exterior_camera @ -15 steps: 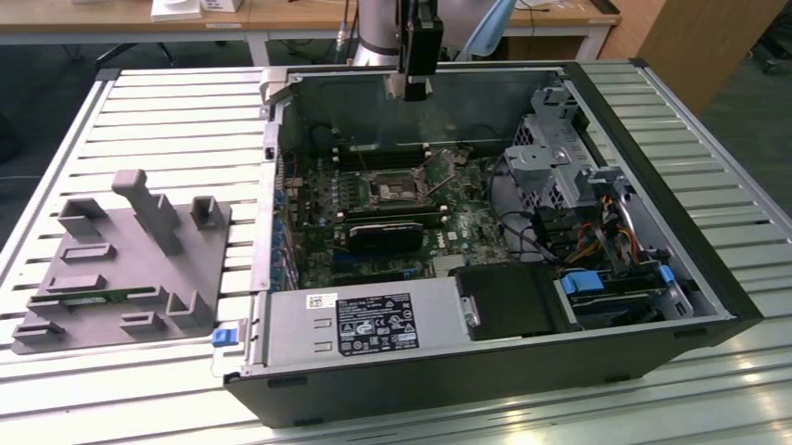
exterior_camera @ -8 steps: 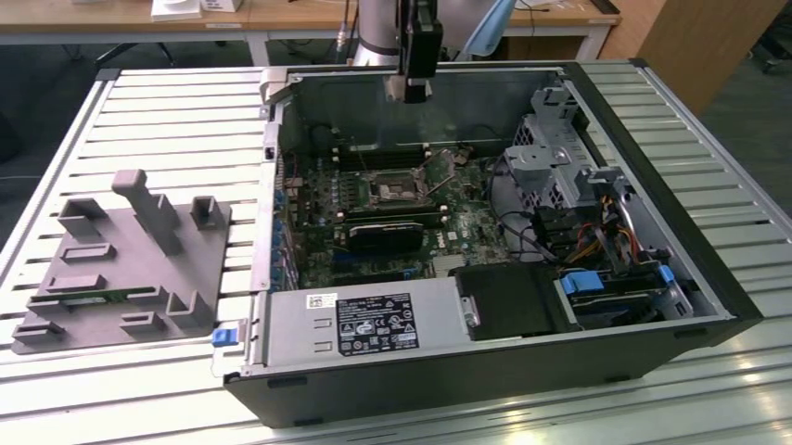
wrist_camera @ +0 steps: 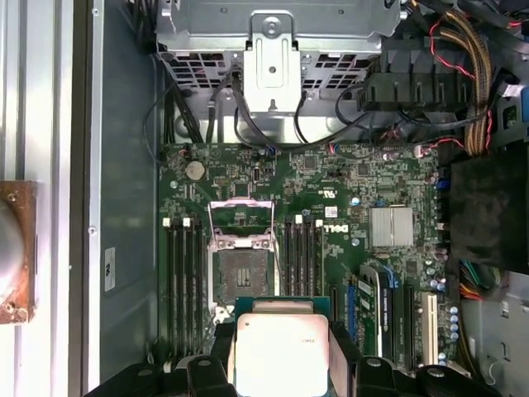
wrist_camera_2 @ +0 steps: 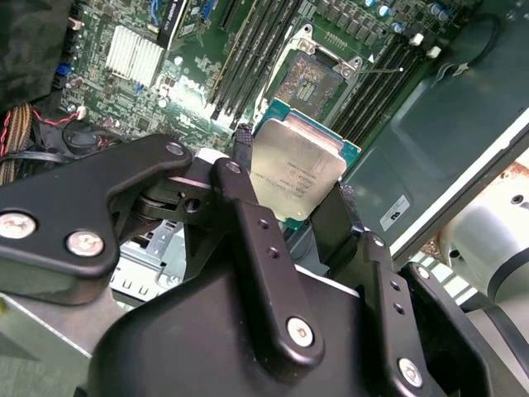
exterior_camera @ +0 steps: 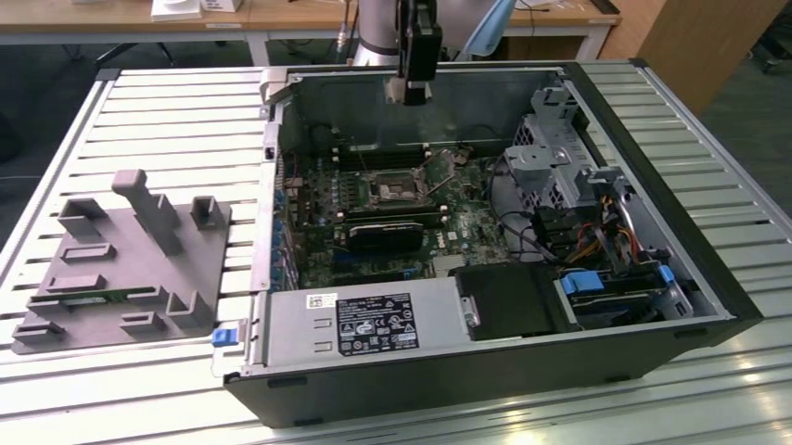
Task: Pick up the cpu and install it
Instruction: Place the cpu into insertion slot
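Two black fingers (wrist_camera_2: 248,215) of the end effector (wrist_camera_2: 291,184) are pinching the cpu (wrist_camera_2: 299,157) by opposite edges, its silvery top showing; the end effector is hanging over the open computer case (exterior_camera: 644,348), holding the cpu clear of the open socket (wrist_camera: 241,256) on the motherboard (wrist_camera: 347,190); the case is lying on the slatted bench (exterior_camera: 173,120) beside a grey fixture (exterior_camera: 124,269).

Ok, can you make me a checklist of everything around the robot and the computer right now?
Surface: slatted metal table, open computer case lying on it.
Job's things: cpu held above the motherboard; socket open, empty.
Clutter: grey fixture block beside the case.
Grippers: gripper shut on the cpu.
Cables: coloured wire bundle inside the case, apart from the socket.
Surroundings: wooden desks beyond the table.
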You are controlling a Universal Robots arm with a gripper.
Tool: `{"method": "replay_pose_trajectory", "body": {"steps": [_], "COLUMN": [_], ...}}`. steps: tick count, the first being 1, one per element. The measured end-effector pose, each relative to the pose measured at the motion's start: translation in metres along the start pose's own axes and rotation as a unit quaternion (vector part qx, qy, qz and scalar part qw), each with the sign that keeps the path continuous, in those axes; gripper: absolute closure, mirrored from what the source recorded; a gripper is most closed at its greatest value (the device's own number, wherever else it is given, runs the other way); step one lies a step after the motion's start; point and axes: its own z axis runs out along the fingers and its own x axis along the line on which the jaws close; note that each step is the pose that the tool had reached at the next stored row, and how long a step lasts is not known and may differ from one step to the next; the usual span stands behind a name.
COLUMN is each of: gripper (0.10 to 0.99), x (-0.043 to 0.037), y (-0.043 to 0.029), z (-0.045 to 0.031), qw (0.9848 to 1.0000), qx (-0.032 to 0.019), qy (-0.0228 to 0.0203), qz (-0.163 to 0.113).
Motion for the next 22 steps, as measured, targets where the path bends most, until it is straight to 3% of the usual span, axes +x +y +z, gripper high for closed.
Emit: {"method": "replay_pose_trajectory", "body": {"steps": [14,19,22], "gripper": [0.553,0.553,0.553], "x": [0.0001,0.0002,0.0002], "y": [-0.0002,-0.0004,-0.0004], "z": [0.0069,0.0096,0.0126], "qw": [1.0000,1.0000,0.9999], "qx": [-0.0002,-0.0090,-0.0107], "qy": [0.0000,0.0001,0.0002], "qz": [0.000,0.000,0.000]}}
